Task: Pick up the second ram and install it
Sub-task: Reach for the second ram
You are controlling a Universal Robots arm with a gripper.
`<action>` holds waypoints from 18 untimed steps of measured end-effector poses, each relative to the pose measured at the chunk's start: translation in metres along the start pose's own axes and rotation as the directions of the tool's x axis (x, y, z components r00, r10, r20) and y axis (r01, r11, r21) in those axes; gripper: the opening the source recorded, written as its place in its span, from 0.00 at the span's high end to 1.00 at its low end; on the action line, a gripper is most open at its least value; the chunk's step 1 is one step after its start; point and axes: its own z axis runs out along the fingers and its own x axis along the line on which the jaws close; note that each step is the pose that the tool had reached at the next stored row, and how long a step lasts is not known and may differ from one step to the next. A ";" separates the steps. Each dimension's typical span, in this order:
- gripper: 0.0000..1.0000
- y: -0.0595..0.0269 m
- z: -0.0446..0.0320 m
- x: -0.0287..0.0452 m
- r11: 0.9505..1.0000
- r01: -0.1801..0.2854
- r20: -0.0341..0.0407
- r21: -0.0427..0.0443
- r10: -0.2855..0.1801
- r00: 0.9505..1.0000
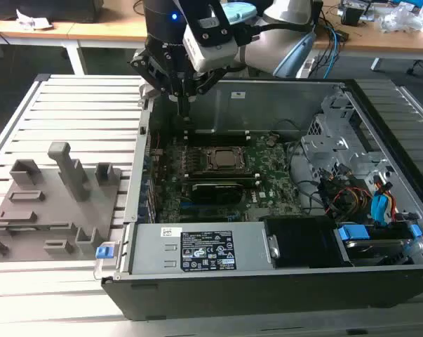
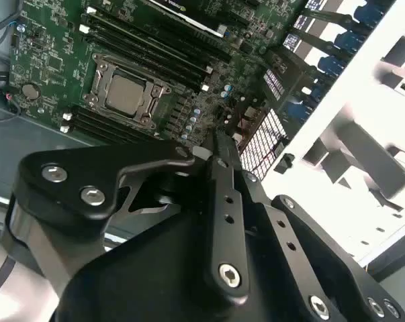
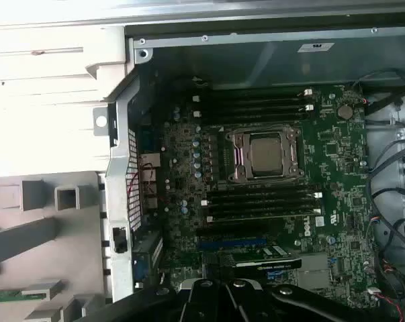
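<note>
The claw point(image 1: 184, 111) hangs with its fingers drawn together, gripping nothing, above the rear corner of the open computer case point(image 1: 267, 295) on the exterior view's left. The ram stick point(image 3: 11, 294) lies in a slot of the grey holder point(image 3: 74, 268) on the counter point(image 1: 78, 105), beside the case and well apart from the claw. Inside the case, the motherboard point(image 3: 336, 154) carries the processor socket point(image 3: 264, 155).
</note>
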 end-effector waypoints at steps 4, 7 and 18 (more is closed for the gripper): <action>0.89 -0.0008 -0.0003 0.0109 1.000 0.000 0.000 0.000 0.000 1.000; 0.89 -0.0013 -0.0005 0.0178 1.000 0.000 0.000 0.000 0.000 1.000; 0.89 -0.0037 -0.0013 0.0494 1.000 0.000 0.000 0.000 0.000 1.000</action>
